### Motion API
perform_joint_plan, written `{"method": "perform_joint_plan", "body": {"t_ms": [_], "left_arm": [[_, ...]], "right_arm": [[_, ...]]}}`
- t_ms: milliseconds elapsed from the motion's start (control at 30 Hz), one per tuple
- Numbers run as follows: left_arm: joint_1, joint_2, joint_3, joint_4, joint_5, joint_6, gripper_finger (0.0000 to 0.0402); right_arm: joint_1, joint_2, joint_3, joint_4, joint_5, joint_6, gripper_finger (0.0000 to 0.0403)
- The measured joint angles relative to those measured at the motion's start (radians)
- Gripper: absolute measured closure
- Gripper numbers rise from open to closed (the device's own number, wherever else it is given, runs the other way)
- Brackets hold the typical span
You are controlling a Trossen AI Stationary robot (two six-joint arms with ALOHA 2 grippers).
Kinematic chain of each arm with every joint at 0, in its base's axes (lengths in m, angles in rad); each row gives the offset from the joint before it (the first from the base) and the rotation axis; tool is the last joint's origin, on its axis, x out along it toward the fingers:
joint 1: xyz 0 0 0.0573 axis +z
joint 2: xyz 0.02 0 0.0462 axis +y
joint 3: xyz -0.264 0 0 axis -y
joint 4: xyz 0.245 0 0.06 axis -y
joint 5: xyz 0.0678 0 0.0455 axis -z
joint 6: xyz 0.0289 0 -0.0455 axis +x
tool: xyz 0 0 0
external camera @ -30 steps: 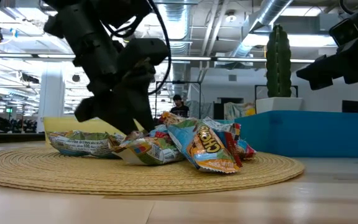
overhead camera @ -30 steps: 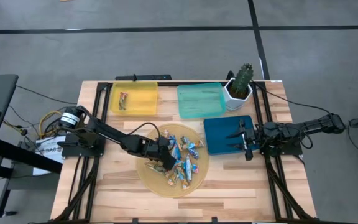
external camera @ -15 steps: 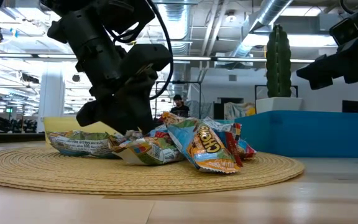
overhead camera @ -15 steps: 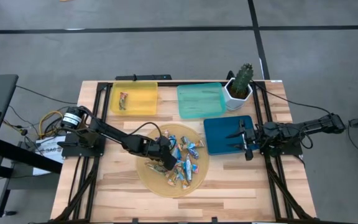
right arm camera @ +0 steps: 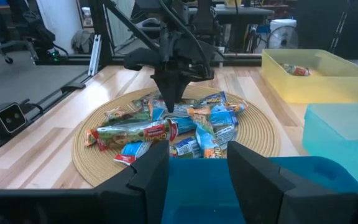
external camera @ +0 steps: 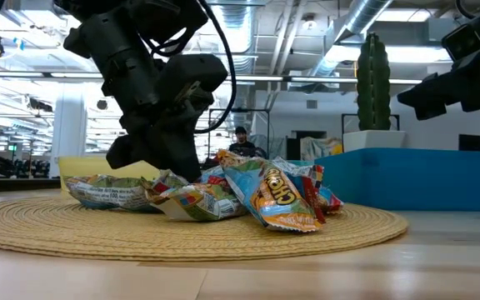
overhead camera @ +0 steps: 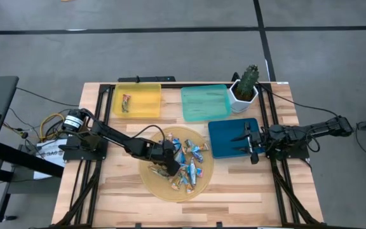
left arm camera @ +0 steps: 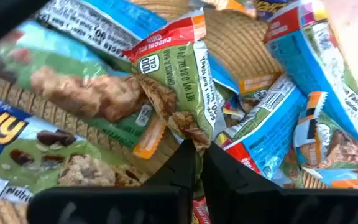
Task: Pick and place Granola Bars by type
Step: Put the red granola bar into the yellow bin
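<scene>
Several granola bars in blue-and-white, green and orange wrappers lie heaped [overhead camera: 186, 164] on a round woven mat [overhead camera: 164, 187] in the middle of the table. My left gripper [overhead camera: 168, 167] stands slanting down into the heap's left side, shut on a green-wrapped bar [left arm camera: 179, 74] with a red-orange end. One more bar [overhead camera: 125, 102] lies in the yellow tray [overhead camera: 146, 102] at the far left. My right gripper [right arm camera: 194, 160] waits open and level over the blue tray [overhead camera: 229, 147], with nothing between its fingers. My left gripper pinches a crumpled bit of the green bar's wrapper [left arm camera: 190, 129] at one end, between its two fingertips [left arm camera: 182, 163]. The fingers come from above, slanting toward the table's right. The rest of the bar lies on the heap and the mat.
A teal tray [overhead camera: 205, 111] sits at the far middle, with a potted cactus [overhead camera: 244, 88] in a white pot to its right. The blue tray lies right of the mat. Bare wood shows along the near edge [overhead camera: 183, 213].
My left gripper has stayed over the heap's left side and has shut on the green bar's wrapper. The wrapper's pinched end has puckered up a little; the heap has kept its place.
</scene>
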Motion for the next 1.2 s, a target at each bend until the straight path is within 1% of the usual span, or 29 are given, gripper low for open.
{"method": "perform_joint_plan", "body": {"t_ms": [267,400,500,567,767,1067,1200], "left_arm": [[-0.009,0.0,0.0,0.099,0.001,0.073,0.0392],[-0.013,-0.019,0.0,0.134,-0.003,0.119,0.0394],[-0.013,-0.042,0.0,0.13,-0.016,0.15,0.0396],[-0.013,-0.06,0.0,0.132,-0.043,0.174,0.0397],[-0.01,-0.126,0.0,0.14,-0.152,0.274,0.0396],[0.013,-0.234,0.0,0.158,-0.414,0.473,0.0396],[0.025,-0.282,0.0,0.195,-0.5,0.574,0.0395]], "right_arm": [[0.0,0.0,0.0,0.0,0.0,0.0,0.0249],[0.0,0.0,0.0,0.0,0.0,0.0,0.0249],[0.0,0.0,0.0,0.0,0.0,0.0,0.0249],[0.0,0.0,0.0,0.0,0.0,0.0,0.0249],[0.0,0.0,0.0,0.0,0.0,0.0,0.0249],[0.0,0.0,0.0,0.0,0.0,0.0,0.0249],[0.0,0.0,0.0,0.0,0.0,0.0,0.0249]]}}
